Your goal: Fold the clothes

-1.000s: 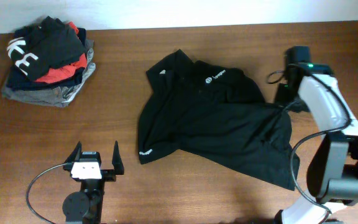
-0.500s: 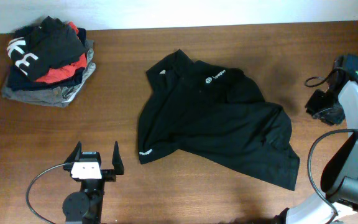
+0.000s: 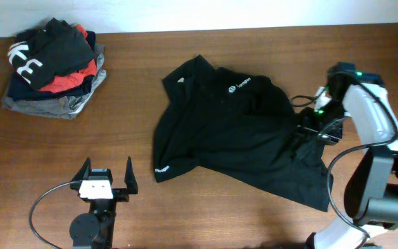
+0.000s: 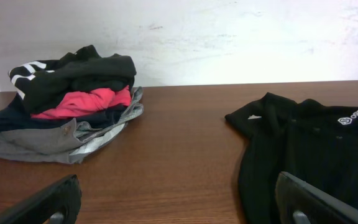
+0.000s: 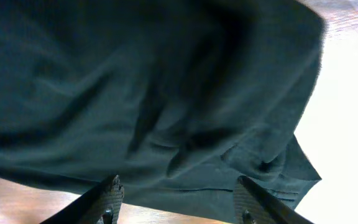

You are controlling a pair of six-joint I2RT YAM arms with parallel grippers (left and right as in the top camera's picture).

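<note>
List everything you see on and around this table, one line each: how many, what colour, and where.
top: one, black with a small white logo, lying crumpled on the table, centre to right
clothes pile: one stack, black, red, navy and grey, far left corner
table: one, brown wood, under everything
wall: one, white, behind the table
left gripper: one, black, open, near edge at left, apart from all clothes
right gripper: one, black, open, over the top's right edge
</note>
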